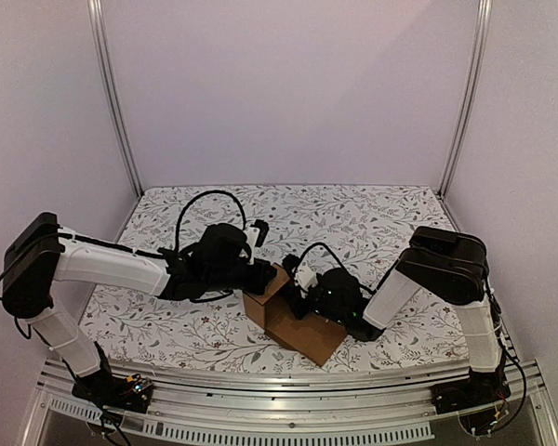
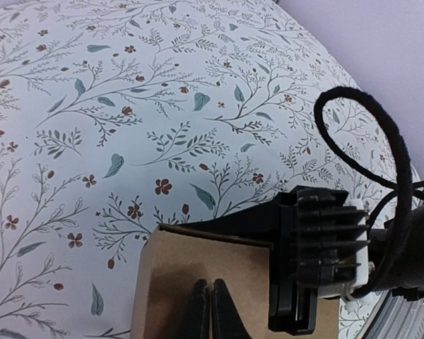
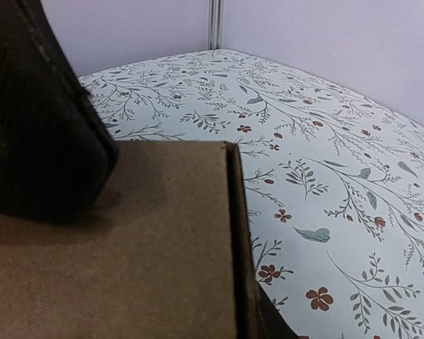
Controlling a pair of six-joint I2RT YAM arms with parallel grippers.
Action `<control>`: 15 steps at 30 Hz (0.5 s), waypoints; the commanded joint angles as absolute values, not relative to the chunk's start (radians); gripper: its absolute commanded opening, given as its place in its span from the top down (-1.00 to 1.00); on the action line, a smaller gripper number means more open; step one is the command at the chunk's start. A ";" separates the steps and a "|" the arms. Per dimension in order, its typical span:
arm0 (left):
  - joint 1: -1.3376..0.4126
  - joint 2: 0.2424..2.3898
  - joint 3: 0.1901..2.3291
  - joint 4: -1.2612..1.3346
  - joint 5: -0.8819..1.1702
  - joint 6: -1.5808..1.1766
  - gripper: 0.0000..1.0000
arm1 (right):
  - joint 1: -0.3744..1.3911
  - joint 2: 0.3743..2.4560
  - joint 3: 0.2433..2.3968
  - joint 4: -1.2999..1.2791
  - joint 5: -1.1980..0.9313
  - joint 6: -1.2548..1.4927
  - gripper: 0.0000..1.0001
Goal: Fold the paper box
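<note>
Paper box [image 1: 298, 330] sits close to the near edge of the tabletop [image 1: 372, 223], about midway between its left and right edges. It is partly formed. A broad brown panel slopes toward the near-right, and a shorter wall stands up at its far-left end. No closed box shape yet, so the fold looks early to middle stage.

Left end effector [image 1: 265, 277] reaches in from the left side and meets the upright wall at its top. In the left wrist view its fingers [image 2: 198, 311] sit together over the cardboard [image 2: 198, 275]. Whether a thin edge is nipped between them cannot be told. Likely purpose is pinning that wall so the sheet does not slide while the other arm works.

Right end effector [image 1: 302, 295] comes in from the right and is low against the far side of the sloping panel. The right wrist view shows cardboard [image 3: 127, 247] at lower left, with a crease or panel edge running down the middle and a dark block [image 3: 42, 106] at upper left. Its jaws are partly open, though the sheet hides the tips. Likely purpose is pushing or bending a flap along that crease.

The two end effectors are just beside each other, so there is some risk of contact.

Beyond them, the floral tabletop runs to the far edge.
</note>
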State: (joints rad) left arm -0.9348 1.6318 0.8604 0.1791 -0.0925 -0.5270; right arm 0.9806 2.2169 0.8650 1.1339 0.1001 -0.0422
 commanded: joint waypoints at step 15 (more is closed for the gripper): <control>-0.919 1.659 0.873 0.129 -0.084 -0.538 0.94 | 0.977 2.139 0.801 1.151 0.126 -0.052 -0.21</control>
State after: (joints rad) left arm -0.9337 1.6386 0.8707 0.1707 -0.0864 -0.5289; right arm 0.9806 2.2036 0.8417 1.1366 0.1028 -0.0471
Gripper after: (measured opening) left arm 0.033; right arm 0.530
